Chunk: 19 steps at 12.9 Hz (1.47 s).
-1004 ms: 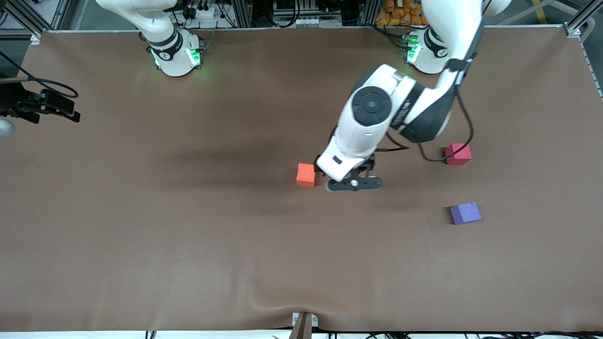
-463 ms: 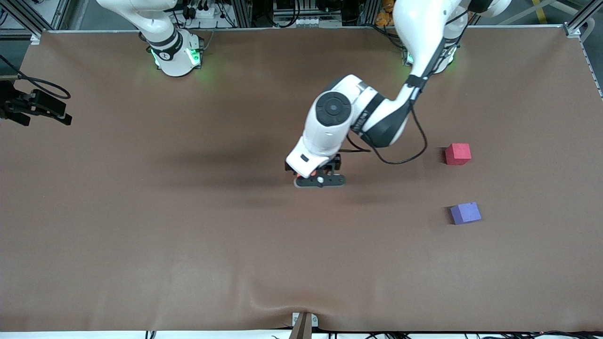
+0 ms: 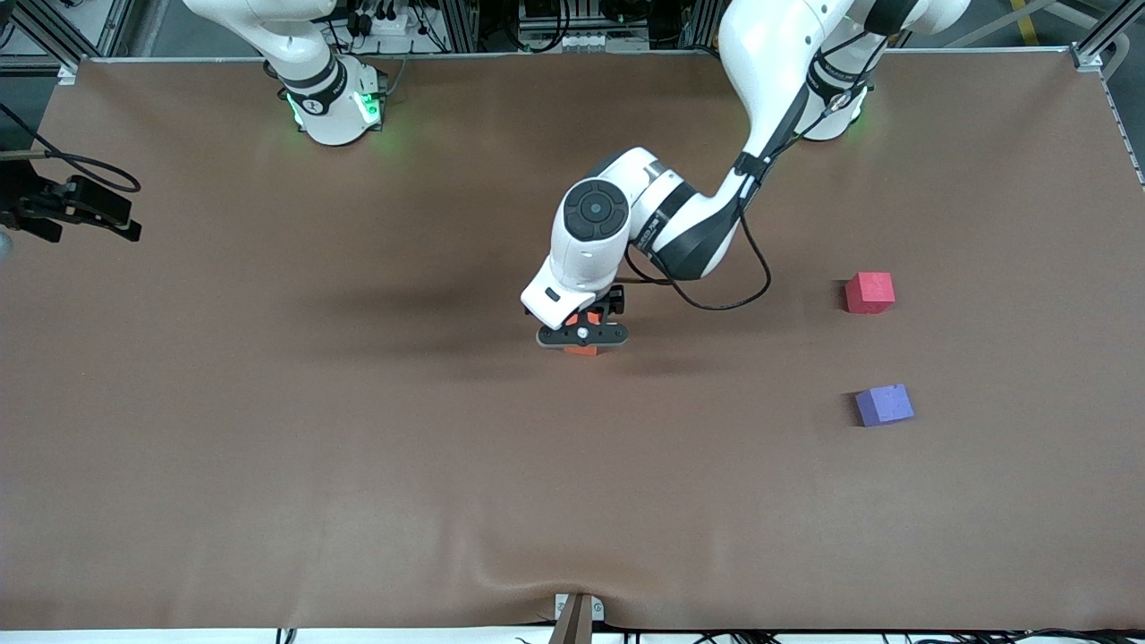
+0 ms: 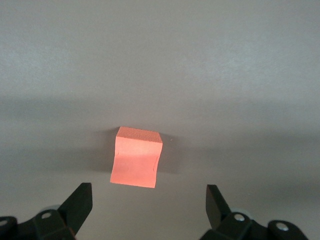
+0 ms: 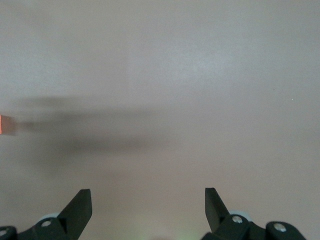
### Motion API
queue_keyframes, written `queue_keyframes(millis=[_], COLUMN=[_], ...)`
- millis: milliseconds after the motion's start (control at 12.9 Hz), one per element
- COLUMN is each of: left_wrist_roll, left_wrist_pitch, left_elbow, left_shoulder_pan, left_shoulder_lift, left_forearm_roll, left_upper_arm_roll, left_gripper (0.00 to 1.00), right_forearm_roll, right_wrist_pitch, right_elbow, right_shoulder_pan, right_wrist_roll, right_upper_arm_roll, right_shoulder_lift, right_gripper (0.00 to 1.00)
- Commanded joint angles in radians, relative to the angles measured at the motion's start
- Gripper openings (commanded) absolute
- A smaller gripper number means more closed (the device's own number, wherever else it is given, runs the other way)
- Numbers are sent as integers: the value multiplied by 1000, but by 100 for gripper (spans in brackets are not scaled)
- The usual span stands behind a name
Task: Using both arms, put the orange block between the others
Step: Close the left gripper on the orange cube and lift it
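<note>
Jaws apart, your left pincer (image 3: 581, 336) hangs over the orange block (image 4: 136, 157) to straddle it; the right pincer (image 5: 145, 210) waits open at the desk (image 3: 268, 429) edge.

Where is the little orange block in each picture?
Front view: the orange block peeks out under the left gripper, mid-table.
Left wrist view: the block sits on the brown table, ahead of the open fingers.
Right wrist view: only a sliver at the edge.
Shared landmark: the table.

Orange block (image 4: 136, 157) matte foam; table (image 3: 358, 447) smooth brown mat
</note>
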State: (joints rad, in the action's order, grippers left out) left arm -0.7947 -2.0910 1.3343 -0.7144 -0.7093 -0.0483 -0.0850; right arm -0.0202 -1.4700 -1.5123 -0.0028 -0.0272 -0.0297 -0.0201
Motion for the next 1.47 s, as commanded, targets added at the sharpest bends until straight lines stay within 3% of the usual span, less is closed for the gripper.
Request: queue_keyframes(millis=[0, 927, 1390], left_wrist_roll=[-3, 92, 94], left_wrist_pitch=[2, -3, -67], left_elbow=[-17, -14, -12], left_shoulder_pan=[-20, -26, -28], left_shoulder_lift=[-41, -134, -164], left_forearm_roll=[14, 54, 56], left_upper_arm_roll=[11, 13, 13], left_gripper=[100, 100, 98], right_forearm_roll=[14, 14, 14], right_wrist_pitch=[-7, -4, -3], right_elbow=[-25, -43, -43], right_shoulder_pan=[-9, 12, 14], right_wrist_roll=[6, 13, 15], right_upper_arm_roll=[14, 14, 14], right_shoulder_lift=[22, 23, 23], right_gripper=[100, 100, 100])
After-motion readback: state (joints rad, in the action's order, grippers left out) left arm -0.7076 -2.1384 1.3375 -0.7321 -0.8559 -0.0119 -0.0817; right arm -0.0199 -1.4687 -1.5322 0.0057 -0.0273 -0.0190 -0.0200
